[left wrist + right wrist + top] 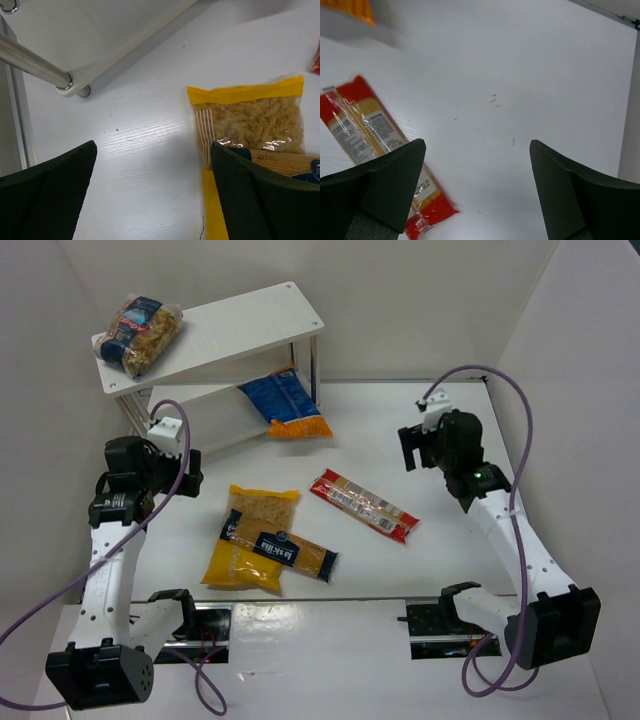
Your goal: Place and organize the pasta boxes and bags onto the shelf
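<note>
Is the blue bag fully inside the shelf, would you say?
Only partly: the blue bag reaches under the shelf, its orange end sticking out.

**Both Open, Both Empty**

Reaching far along the left side with the left arm [105, 570], left gripper [152, 165] spread wide, holding nothing. Bent toward centre from the right with the right arm [520, 540], right gripper [477, 165] likewise parted, empty, tilted well off vertical.

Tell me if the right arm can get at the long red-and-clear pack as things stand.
Probably yes. The right gripper hangs open and empty just right of the long red-and-clear pack, which lies flat on the table with nothing on it; only bare table lies between them.
</note>
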Robot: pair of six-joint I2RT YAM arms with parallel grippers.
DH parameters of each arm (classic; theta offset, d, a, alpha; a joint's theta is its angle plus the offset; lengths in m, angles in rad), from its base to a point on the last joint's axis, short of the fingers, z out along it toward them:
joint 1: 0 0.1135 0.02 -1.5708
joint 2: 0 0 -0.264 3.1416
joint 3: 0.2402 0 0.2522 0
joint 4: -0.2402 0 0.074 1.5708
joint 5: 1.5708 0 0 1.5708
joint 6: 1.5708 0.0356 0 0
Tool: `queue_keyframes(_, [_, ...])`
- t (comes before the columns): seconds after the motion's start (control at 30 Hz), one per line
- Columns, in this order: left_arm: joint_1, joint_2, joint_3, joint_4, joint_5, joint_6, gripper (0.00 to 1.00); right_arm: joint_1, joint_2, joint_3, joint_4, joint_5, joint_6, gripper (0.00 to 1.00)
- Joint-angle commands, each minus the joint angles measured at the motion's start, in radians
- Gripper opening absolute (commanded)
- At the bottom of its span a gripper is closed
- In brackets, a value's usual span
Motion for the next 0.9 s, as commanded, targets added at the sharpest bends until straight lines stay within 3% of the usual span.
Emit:
queue_keyframes(0.0, [0.005, 0.023, 0.028, -0.005, -0.014, -0.026, 1.00, -0.068, 0.006, 0.147, -0.133, -0.105, 0.178, 0.93])
queue_keyframes(0.1, [0.005, 0.023, 0.039, -0.014, -0.034, -0.035, 1.00, -0.088, 0.027, 0.163, -0.174, -0.069, 0.209, 0.94])
queue_keyframes(0.2, [0.005, 0.011, 0.039, -0.040, -0.043, -0.044, 1.00, -0.151, -0.014, 0.076, -0.143, -0.017, 0.219, 0.94])
queue_keyframes(0.4, [0.095, -0.011, 0.039, -0.060, -0.082, -0.057, 1.00, -0.315, -0.025, 0.040, -0.166, -0.098, 0.207, 0.94])
queue_keyframes(0.6, [0.105, 0.000, 0.039, -0.060, -0.092, -0.075, 1.00, -0.315, -0.006, 0.029, -0.155, -0.010, 0.184, 0.98])
queue_keyframes(0.87, [0.105, -0.032, 0.039, -0.060, -0.074, -0.066, 1.00, -0.325, 0.044, 0.042, -0.165, -0.011, 0.184, 1.00])
